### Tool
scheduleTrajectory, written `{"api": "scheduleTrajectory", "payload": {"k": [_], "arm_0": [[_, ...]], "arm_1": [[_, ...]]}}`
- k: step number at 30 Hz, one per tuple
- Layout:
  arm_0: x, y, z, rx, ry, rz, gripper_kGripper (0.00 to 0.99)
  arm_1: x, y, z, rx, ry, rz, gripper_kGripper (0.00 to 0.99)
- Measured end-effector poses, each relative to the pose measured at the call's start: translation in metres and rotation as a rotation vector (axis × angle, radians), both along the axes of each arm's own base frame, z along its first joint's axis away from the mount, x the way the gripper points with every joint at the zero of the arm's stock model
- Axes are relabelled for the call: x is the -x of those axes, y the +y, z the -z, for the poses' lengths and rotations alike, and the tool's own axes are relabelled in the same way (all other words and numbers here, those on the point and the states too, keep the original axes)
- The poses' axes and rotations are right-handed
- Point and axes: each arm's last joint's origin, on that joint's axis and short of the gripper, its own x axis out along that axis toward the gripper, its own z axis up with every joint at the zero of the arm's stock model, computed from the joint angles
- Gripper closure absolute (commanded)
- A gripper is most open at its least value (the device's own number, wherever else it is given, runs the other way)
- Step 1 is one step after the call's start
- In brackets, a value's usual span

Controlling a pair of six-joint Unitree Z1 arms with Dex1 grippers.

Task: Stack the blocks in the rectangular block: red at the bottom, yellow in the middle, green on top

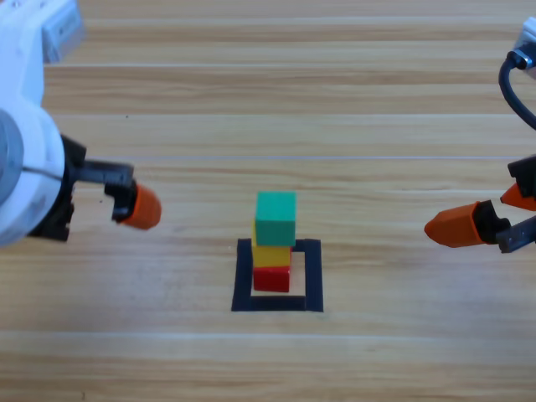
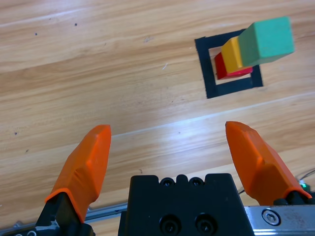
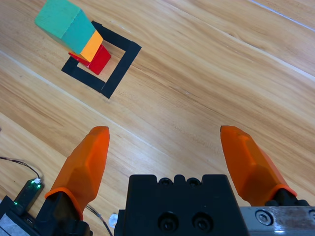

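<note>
Inside the black tape rectangular block point(image 1: 244, 276) stands a stack of three cubes: red point(image 1: 271, 279) at the bottom, yellow point(image 1: 271, 255) on it, green point(image 1: 275, 218) on top. The same stack shows in the left wrist view as red point(image 2: 221, 66), yellow point(image 2: 231, 53), green point(image 2: 268, 39) within the tape point(image 2: 209, 83), and in the right wrist view as red point(image 3: 101, 59), yellow point(image 3: 92, 45), green point(image 3: 64, 22) within the tape point(image 3: 118, 69). My left gripper point(image 1: 138, 207) point(image 2: 170, 152) is open, well left of the stack. Off to the right, my right gripper point(image 1: 481, 219) point(image 3: 165, 152) is open and holds nothing.
The wooden table point(image 1: 276, 109) runs on all sides of the tape outline. A cable and a small green-lit board point(image 3: 27, 194) lie at the bottom left of the right wrist view.
</note>
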Motion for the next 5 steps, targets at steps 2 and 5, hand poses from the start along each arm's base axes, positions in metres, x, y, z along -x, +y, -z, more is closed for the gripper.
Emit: {"api": "scheduleTrajectory", "payload": {"k": [2, 5], "arm_0": [[0.0009, 0.0017, 0.005, -0.013, 0.007, 0.0, 0.0], [0.0008, 0.0016, 0.0085, -0.006, 0.003, 0.0, 0.0]], "arm_1": [[0.0, 0.0, 0.0, 0.0, 0.0, 0.0, 0.0], [0.0, 0.0, 0.0, 0.0, 0.0, 0.0, 0.0]]}}
